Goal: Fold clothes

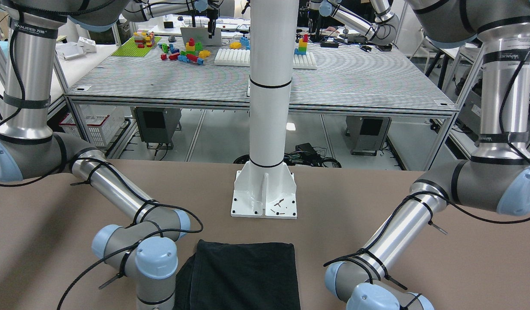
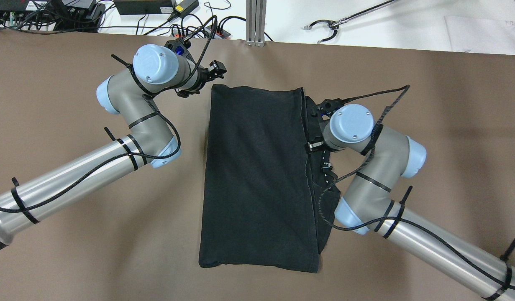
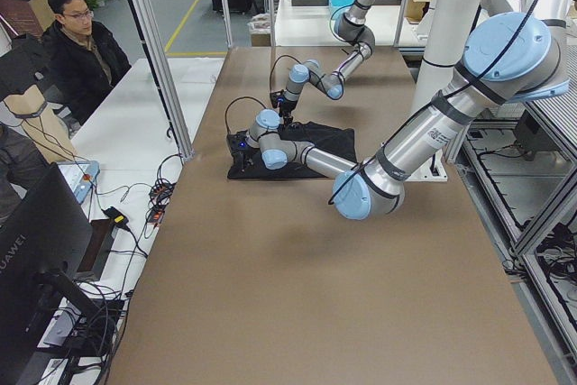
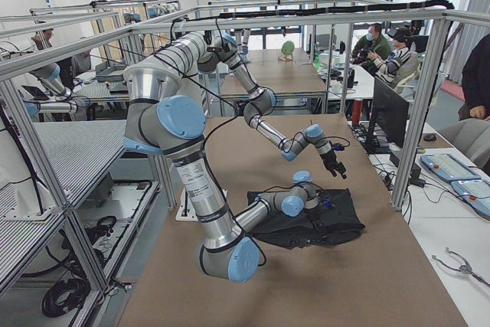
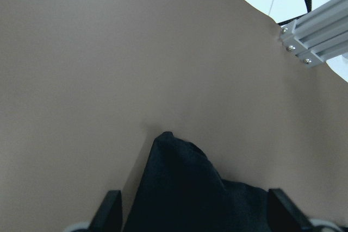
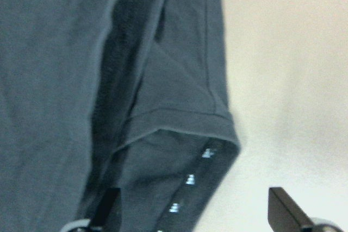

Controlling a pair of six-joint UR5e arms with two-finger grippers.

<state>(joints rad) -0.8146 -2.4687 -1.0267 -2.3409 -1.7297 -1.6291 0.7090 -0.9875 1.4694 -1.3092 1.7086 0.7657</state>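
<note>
The black garment (image 2: 257,175) lies folded lengthwise on the brown table, with a sleeve and hem sticking out along its right edge (image 2: 324,184). It also shows in the front view (image 1: 247,275). My left gripper (image 2: 213,72) is open at the garment's far left corner. In the left wrist view that corner (image 5: 179,183) lies between my spread fingers (image 5: 106,213). My right gripper (image 2: 315,110) is open over the right edge near the far end. In the right wrist view the sleeve hem (image 6: 179,129) lies between its fingers (image 6: 285,210).
The white pillar's base plate (image 1: 265,196) stands on the table on the near side of the garment. An aluminium post (image 2: 256,21) and cables (image 2: 169,16) sit at the table's far edge. An operator (image 3: 81,51) sits at the far side.
</note>
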